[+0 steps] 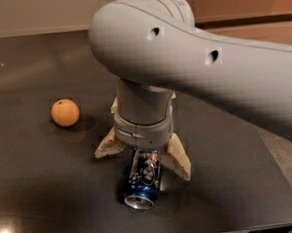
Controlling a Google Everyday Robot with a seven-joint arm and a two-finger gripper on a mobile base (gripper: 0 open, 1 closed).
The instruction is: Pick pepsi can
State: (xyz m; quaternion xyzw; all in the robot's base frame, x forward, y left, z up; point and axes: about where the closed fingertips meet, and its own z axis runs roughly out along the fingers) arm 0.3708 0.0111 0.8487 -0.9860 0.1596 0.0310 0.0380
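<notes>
The pepsi can (pixel 143 183) lies on its side on the dark table (pixel 46 195), its silver end facing the front edge. My gripper (pixel 141 163) hangs from the big grey arm (pixel 192 60) and is open. Its tan fingers (pixel 177 159) stand spread to either side of the can's far half, one on the left and one on the right. The grey wrist hides the can's far end. I cannot tell whether the fingers touch the can.
An orange ball (pixel 65 112) sits on the table to the left of the gripper. The table's front edge runs close to the can, with grey floor beyond on the right.
</notes>
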